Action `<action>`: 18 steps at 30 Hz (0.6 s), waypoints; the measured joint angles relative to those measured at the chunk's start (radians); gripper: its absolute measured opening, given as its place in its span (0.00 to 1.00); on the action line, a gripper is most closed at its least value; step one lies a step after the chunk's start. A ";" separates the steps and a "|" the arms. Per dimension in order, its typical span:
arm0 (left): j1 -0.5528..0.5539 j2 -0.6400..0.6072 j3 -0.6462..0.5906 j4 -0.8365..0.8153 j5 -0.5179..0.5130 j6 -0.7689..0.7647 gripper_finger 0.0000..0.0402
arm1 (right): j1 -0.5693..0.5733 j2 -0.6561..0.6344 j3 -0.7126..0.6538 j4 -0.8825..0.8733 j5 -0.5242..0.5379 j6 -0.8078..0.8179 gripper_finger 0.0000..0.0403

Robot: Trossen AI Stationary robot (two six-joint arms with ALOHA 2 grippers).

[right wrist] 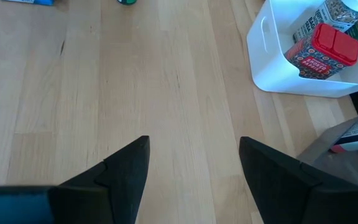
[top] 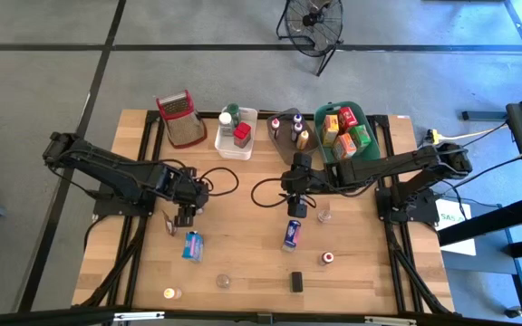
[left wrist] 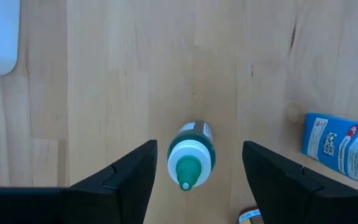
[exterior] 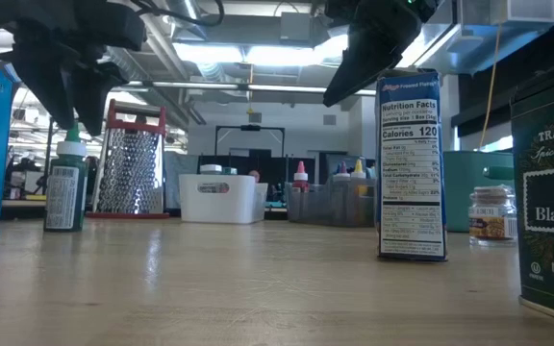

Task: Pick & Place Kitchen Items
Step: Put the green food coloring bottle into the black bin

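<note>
A small green bottle with a white nozzle cap (left wrist: 191,155) stands upright on the wood table; it also shows in the low view (exterior: 64,187) and in the high view (top: 171,224). My left gripper (left wrist: 194,180) is open and hangs over it, one finger on each side of the cap, touching nothing. A blue carton (exterior: 410,163) stands upright mid-table (top: 292,234). My right gripper (right wrist: 194,168) is open above bare wood, just on the far side of that carton (top: 295,206). A second blue carton (top: 192,244) stands near the green bottle (left wrist: 344,146).
Along the far edge stand a red-rimmed metal grater (top: 179,118), a white bin (top: 236,136) holding spice jars, a grey bin (top: 288,129) and a green bin (top: 344,131) of boxes. Small jars (top: 324,215) (top: 223,282) (top: 170,293) and a dark tin (top: 296,282) dot the near half.
</note>
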 joint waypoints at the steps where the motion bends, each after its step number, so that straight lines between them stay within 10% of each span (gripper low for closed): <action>1: 0.000 0.000 0.000 -0.001 0.001 0.000 0.58 | 0.000 0.000 0.000 0.000 0.000 -0.001 0.62; 18: 0.000 0.000 0.000 -0.005 -0.025 -0.013 0.58 | 0.000 0.000 0.000 -0.001 0.000 -0.003 0.62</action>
